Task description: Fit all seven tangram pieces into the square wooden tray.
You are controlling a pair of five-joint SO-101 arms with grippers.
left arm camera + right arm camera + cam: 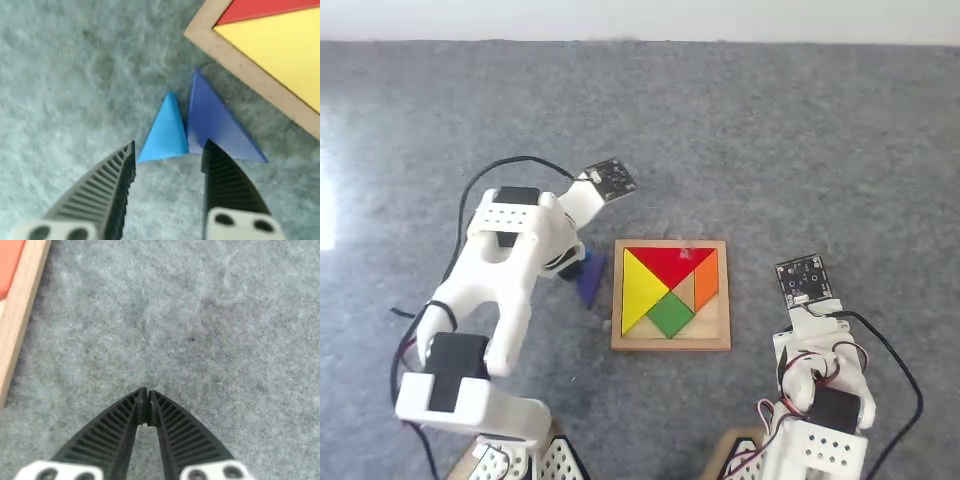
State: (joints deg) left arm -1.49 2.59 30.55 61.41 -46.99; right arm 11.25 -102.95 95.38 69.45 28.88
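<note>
The square wooden tray (pixel 670 343) lies at the table's middle and holds a red triangle (pixel 670 262), a yellow triangle (pixel 640 290), a green square (pixel 670 315) and an orange piece (pixel 707 278). Just off the tray's left side, a light blue triangle (pixel 166 135) and a dark blue triangle (pixel 214 124) lie touching on the grey felt; the dark blue one (pixel 590 282) shows beside the left arm. My left gripper (pixel 169 150) hangs open right over the two blue pieces, holding nothing. My right gripper (pixel 146 396) is shut and empty over bare felt, right of the tray's edge (pixel 17 315).
Grey felt covers the whole table, with wide free room behind and to both sides of the tray. The bodies of both arms stand along the front edge, the left arm (pixel 505 290) leaning over toward the tray and the right arm (pixel 815 390) folded back.
</note>
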